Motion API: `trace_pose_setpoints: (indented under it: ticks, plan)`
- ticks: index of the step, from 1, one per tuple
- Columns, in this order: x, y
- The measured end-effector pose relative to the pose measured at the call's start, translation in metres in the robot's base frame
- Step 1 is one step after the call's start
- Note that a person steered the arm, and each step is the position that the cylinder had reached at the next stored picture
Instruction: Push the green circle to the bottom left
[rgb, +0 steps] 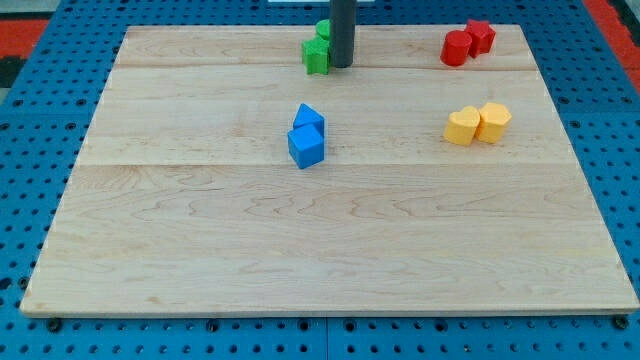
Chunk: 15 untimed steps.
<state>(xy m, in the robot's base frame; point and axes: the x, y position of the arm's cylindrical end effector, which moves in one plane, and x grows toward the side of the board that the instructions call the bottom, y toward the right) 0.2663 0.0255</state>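
Note:
My tip (342, 65) stands near the view's top centre, touching the right side of the green blocks. One green block (316, 56) sits just left of the tip; its shape looks star-like or angular. A second green block (324, 29), partly hidden behind the rod, lies just above it; this one is the circle. The bottom left of the wooden board (120, 270) lies far from the green blocks.
Two blue blocks (307, 136) touch each other at the board's middle, below the green ones. Two red blocks (467, 42) lie at the top right. Two yellow blocks (478, 124) lie at the right. A blue pegboard (30, 120) surrounds the board.

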Motion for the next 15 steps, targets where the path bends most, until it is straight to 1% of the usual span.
trace_pose_setpoints:
  ticks: [3,4,6,7,8,9,10,11,12,13,15]
  plan:
    - [0.0,0.0]
    - [-0.005,0.008]
    - [-0.069,0.015]
    - [-0.072,-0.008]
    - [-0.067,-0.041]
    - [-0.051,-0.089]
    - [-0.033,-0.099]
    - [-0.02,-0.079]
    - [0.016,-0.09]
    - [0.032,-0.149]
    - [0.001,-0.138]
